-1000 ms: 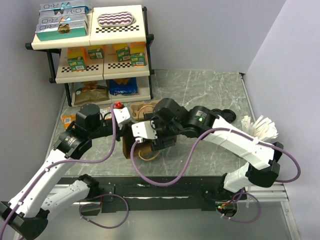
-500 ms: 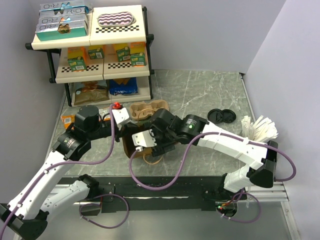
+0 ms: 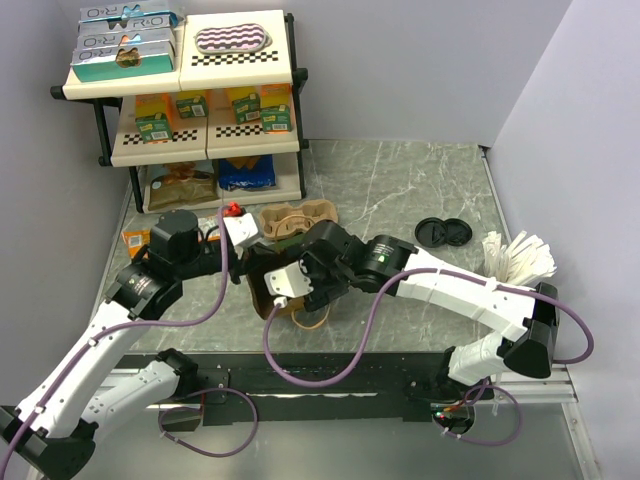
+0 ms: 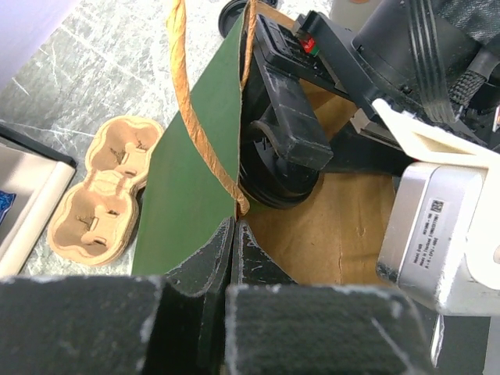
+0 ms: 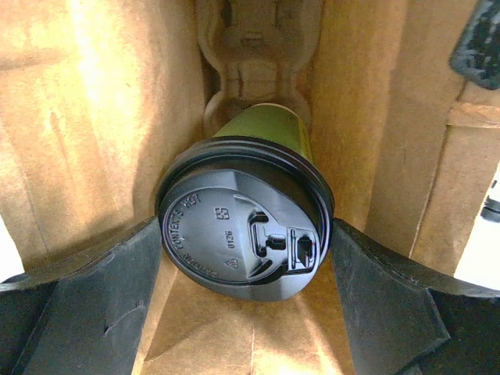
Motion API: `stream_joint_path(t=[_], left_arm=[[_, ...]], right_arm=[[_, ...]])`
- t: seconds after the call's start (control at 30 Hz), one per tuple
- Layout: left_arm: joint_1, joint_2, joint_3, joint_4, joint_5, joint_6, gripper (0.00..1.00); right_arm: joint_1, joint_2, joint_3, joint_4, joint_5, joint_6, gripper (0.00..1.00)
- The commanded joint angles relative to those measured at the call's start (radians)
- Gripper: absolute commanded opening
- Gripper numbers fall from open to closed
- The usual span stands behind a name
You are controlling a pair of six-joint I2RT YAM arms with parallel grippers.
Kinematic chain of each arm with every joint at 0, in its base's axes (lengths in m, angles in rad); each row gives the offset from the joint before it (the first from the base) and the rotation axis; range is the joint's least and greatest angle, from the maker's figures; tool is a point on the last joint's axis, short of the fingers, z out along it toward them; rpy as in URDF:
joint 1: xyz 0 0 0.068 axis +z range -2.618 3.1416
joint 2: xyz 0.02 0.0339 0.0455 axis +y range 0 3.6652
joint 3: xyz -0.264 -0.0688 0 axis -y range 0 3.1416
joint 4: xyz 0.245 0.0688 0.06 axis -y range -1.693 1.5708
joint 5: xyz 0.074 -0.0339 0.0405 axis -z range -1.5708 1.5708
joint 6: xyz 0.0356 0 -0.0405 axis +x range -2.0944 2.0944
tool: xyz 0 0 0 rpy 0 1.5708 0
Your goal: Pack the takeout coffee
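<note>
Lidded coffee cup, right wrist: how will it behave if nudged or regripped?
Probably tippy: the lidded coffee cup has a black lid wider than its green wall. The right gripper clamps that smooth rim, so it may slip or pop off. Paper wall likely dents if squeezed.

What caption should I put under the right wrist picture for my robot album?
Right gripper holds the black-lidded takeout coffee inside a paper bag.
</note>
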Motion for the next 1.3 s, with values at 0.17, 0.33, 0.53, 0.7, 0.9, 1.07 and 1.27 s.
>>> stream_joint_path(t=[0.17,0.33,0.53,0.7,0.9,1.07,1.27], left_arm=[[-0.005,0.011,-0.002,0.038,0.05,-0.015,0.01],[-0.005,0.016,0.003,0.037,0.039,-0.007,0.01],[-0.003,0.025,0.004,0.04,0.019,-0.02,0.01],[0.004,0.03,0.007,0.035,0.025,-0.01,0.01],[0.016,0.041,0.009,0.035,0.059,-0.009,0.01],[0.033,0.057,0.019,0.031,0.082,-0.01,0.01],[0.05,0.073,0.026,0.029,0.086,-0.012,0.01]], right_arm=[[-0.041,0.038,0.055,-0.018,-0.033,0.01,0.0],[-0.056,0.064,0.078,-0.03,-0.07,-0.001,0.0],[-0.074,0.069,0.071,-0.027,-0.09,-0.045,0.0],[-0.087,0.064,0.05,-0.015,-0.099,-0.102,0.0],[-0.102,0.074,0.044,-0.001,-0.13,-0.179,0.0],[-0.119,0.11,0.068,-0.024,-0.147,-0.226,0.0],[-0.13,0.135,0.07,-0.009,-0.153,-0.251,0.0]])
